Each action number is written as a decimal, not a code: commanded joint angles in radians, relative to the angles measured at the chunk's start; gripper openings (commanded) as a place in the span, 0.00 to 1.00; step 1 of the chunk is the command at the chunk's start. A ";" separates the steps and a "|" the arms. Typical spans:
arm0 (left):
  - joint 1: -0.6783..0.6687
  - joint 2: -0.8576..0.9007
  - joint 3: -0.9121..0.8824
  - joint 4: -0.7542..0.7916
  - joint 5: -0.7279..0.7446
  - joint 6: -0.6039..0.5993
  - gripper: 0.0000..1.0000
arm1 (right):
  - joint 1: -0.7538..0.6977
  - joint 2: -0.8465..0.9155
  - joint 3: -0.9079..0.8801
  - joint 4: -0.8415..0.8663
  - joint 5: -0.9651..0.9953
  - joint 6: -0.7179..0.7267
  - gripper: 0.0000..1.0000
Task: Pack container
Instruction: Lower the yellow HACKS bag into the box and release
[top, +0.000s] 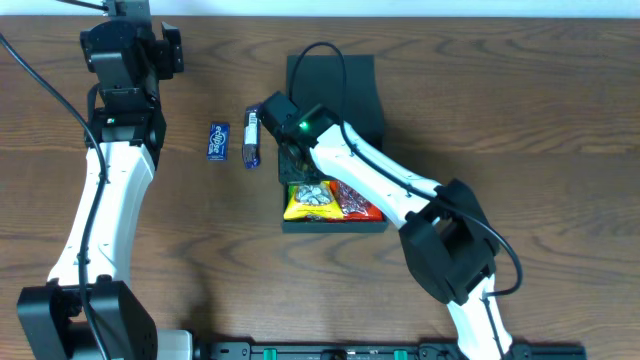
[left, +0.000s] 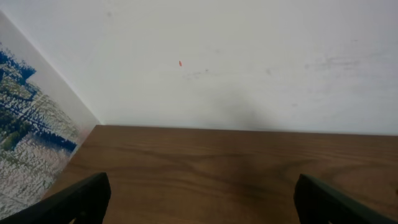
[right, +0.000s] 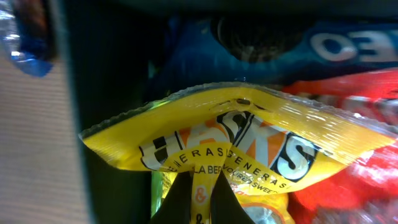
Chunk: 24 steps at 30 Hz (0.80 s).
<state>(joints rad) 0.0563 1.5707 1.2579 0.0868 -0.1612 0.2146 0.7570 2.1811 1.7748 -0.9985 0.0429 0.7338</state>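
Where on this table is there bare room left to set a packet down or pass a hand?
Bare wood lies right of the container out to the table edge, and between the left arm and the container's front. Crowded: the container, filled by the yellow packet, red packet and right pincer; two blue packets flank its left.

The yellow packet (right: 236, 143) right at the black jaws of the right gripper (right: 202, 186) has black and white letters on it. Past it, farther from those jaws, a blue packet (right: 298, 43) shows white letters. Off to their right a red packet (right: 354, 180) shines. The container (right: 118, 93) around them is very dark green, almost black.

Ahead of the dark jaws of the left gripper (left: 199, 202), the table (left: 217, 162) is brown with wavy wood lines and the wall (left: 249, 56) is white. Off to their left, a picture (left: 25, 130) is blue, green and white.
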 joint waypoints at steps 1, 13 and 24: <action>0.005 -0.016 0.026 0.006 -0.003 0.014 0.95 | 0.006 -0.019 -0.056 0.031 0.013 0.016 0.02; 0.005 -0.016 0.026 0.006 -0.003 0.014 0.95 | 0.003 -0.024 -0.133 0.088 -0.002 -0.018 0.22; 0.005 -0.015 0.026 0.006 -0.003 0.014 0.95 | -0.042 -0.193 -0.067 0.016 -0.013 -0.116 0.67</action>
<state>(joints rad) 0.0563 1.5707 1.2579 0.0872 -0.1612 0.2146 0.7357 2.0583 1.6821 -0.9825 0.0151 0.6445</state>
